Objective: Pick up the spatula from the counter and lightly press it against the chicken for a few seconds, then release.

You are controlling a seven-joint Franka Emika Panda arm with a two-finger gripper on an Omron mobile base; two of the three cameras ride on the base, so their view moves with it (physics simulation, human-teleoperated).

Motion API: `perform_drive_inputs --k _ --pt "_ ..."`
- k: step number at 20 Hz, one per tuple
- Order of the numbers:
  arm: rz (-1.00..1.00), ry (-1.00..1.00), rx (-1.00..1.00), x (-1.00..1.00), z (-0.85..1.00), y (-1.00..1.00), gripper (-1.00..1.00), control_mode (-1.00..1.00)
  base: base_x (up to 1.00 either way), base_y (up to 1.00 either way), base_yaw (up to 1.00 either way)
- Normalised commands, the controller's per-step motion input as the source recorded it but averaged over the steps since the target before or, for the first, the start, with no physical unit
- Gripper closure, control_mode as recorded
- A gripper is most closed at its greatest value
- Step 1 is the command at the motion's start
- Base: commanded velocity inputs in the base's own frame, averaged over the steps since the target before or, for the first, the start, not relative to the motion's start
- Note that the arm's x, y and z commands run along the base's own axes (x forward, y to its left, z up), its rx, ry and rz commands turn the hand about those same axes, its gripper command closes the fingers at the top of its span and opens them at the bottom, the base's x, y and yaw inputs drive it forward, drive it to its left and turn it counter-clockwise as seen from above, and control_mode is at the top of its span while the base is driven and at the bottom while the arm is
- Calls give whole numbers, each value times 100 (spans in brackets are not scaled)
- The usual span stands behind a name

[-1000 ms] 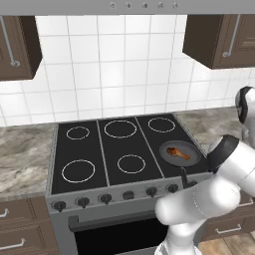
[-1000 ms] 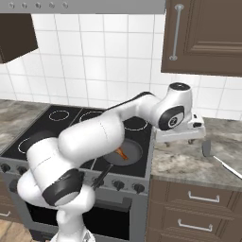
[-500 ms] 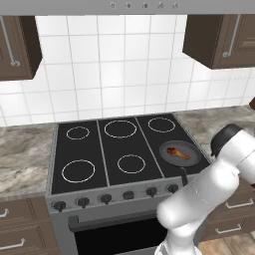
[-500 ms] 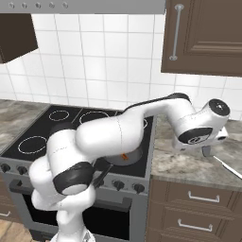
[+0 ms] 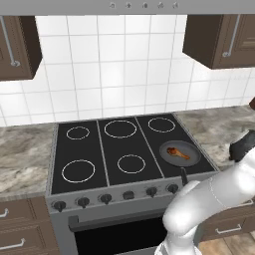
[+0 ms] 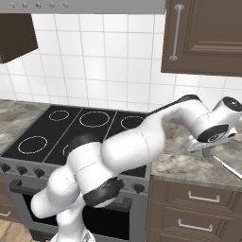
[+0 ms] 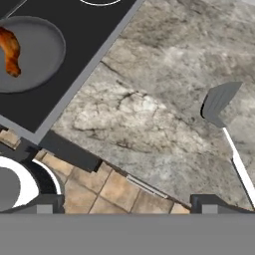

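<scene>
A: Your gripper (image 7: 128, 203)?
B: Jaws spread wide, empty, over the counter (image 7: 149, 99) edge.
A: Spatula (image 7: 219, 102)?
B: Flat on that counter, right of your stove (image 7: 84, 45). Chicken (image 7: 11, 50) sits in the pan (image 7: 45, 45).

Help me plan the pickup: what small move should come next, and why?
Probably slide the open hand over the spatula: it lies flat on the counter, untouched, near the right edge of the hand view, not between the fingers.
</scene>
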Motion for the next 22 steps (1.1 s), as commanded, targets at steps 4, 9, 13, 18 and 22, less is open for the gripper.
perform_drive_inputs --k 4,9,13,18,22 --pt "10 13 -2 29 -11 -19 -100 -100 0 0 0" --pt "2 4 1 19 -14 -16 -100 -100 0 0 0" --pt "2 0 6 4 -17 -3 -100 -100 0 0 0" --pt "3 0 6 6 -41 -2 -100 -100 0 0 0" --pt "2 0 2 10 -49 -7 -100 -100 0 0 0"
